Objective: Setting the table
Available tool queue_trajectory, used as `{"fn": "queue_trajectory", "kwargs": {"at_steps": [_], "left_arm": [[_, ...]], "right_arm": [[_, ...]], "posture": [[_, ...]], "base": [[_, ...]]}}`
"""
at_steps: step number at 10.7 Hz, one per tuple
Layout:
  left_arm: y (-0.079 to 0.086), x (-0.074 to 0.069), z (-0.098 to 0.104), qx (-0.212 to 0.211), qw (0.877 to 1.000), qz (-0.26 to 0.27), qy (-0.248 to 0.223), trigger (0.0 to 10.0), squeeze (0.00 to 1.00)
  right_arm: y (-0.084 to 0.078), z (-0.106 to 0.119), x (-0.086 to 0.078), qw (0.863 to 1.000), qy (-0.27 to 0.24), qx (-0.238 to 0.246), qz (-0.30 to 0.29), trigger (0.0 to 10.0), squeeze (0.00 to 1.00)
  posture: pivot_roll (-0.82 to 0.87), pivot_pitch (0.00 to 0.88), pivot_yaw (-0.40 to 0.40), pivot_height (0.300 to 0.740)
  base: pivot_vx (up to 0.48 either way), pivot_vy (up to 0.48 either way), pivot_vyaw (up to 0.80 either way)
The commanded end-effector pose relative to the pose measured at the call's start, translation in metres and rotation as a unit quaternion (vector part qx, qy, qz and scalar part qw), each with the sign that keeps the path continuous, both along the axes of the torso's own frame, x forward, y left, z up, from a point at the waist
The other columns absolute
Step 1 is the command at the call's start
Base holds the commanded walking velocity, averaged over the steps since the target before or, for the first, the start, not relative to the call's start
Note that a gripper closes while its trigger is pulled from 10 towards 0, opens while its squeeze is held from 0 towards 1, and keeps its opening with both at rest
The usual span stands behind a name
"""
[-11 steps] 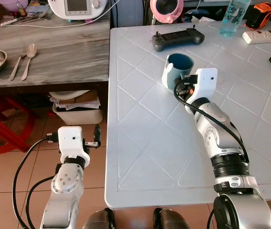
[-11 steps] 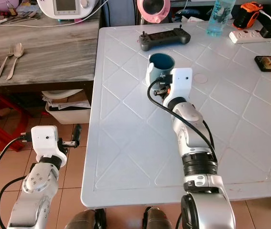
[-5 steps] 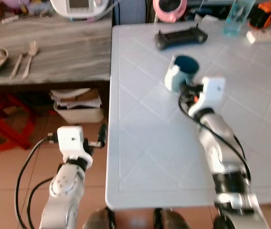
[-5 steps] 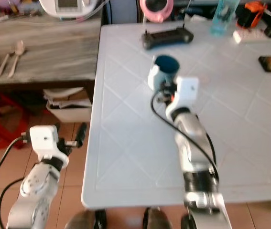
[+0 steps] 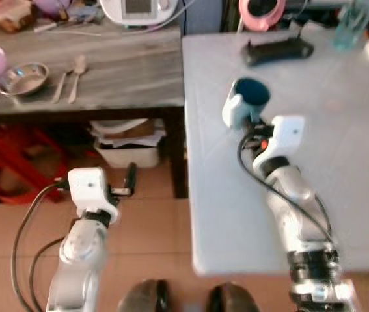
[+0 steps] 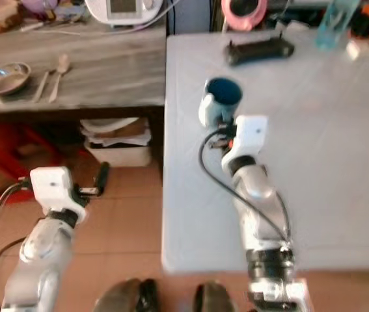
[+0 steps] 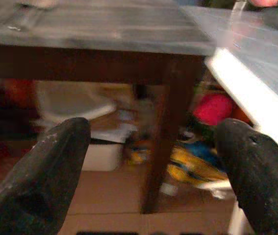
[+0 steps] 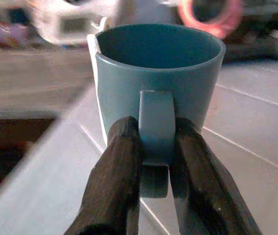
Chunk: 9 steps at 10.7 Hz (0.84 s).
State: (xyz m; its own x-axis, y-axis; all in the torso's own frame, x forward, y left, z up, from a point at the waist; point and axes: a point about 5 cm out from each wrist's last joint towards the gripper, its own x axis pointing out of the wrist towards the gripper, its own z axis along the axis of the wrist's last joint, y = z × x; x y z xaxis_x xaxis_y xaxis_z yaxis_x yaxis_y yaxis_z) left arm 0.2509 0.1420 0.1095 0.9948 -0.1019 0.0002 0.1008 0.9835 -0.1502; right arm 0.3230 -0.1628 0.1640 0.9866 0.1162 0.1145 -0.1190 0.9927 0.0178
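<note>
Bare white table right of mug, black controller beyond it, wooden bench left.

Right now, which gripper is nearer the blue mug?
Right. The right gripper grips the blue mug by its handle; the left gripper hangs beside the white table, over floor.

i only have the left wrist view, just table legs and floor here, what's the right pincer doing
Observer: The right pincer is shut on the handle of a blue mug.
Operator: is the mug on the table
Observer: It is over the white table, near its left edge; whether it touches the top I cannot tell.
Operator: any cutlery around
Observer: A fork and spoon lie on the wooden side table, beside a metal bowl.
</note>
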Motion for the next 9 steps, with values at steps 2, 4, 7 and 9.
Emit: {"fn": "queue_trajectory", "kwargs": {"at_steps": [2, 4, 7, 9], "left_arm": [[0.011, -0.002, -0.005, 0.007, 1.0, 0.012, 0.009, 10.0, 0.0], [0.013, 0.0, -0.005, 0.007, 1.0, 0.021, 0.006, 10.0, 0.0], [0.014, 0.01, 0.002, 0.012, 1.0, 0.026, -0.008, 10.0, 0.0], [0.017, 0.01, 0.0, 0.019, 0.999, 0.035, -0.005, 10.0, 0.0]], "right_arm": [[0.006, 0.007, -0.001, 1.0, -0.015, 0.003, 0.01, 10.0, 0.0], [0.01, 0.008, -0.003, 1.0, -0.023, 0.0, 0.009, 10.0, 0.0], [0.013, 0.007, 0.004, 0.996, -0.025, -0.08, -0.022, 10.0, 0.0], [0.017, 0.01, 0.004, 0.995, -0.049, -0.081, -0.009, 10.0, 0.0]], "posture": [[-0.03, 0.144, 0.042, 0.74], [-0.03, 0.151, 0.041, 0.74], [-0.03, 0.149, 0.041, 0.74], [-0.03, 0.146, 0.04, 0.74]], "base": [[0.0, 0.48, 0.0], [0.0, 0.48, 0.0], [0.0, 0.48, 0.0], [0.0, 0.461, 0.0]]}}
